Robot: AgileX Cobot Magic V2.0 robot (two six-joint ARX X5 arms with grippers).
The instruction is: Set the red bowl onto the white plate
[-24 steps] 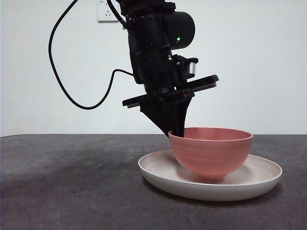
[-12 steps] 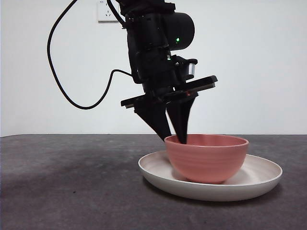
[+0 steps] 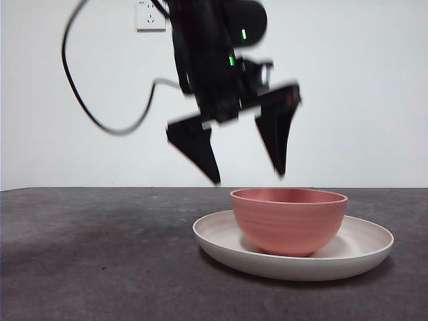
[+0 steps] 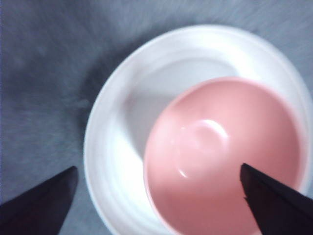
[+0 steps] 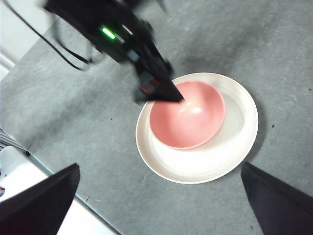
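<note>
One red bowl (image 3: 289,221) on white plate (image 3: 361,257), left pincer (image 3: 249,178) spread above.

Left arm: matte black blocky housing with a rounded cylindrical section up top, two small green indicator LEDs lit on it. Left gripper (image 3: 247,179): two black wedge-shaped jaws tapering to points, mounted on a flat black crossbar; small red detail at the jaw base in the right wrist view. Thin black cable loops off the arm body. Motion-blurred, so no screws or markings are readable. Right gripper (image 5: 161,196): only two plain black tapered jaws visible, no markings.
</note>
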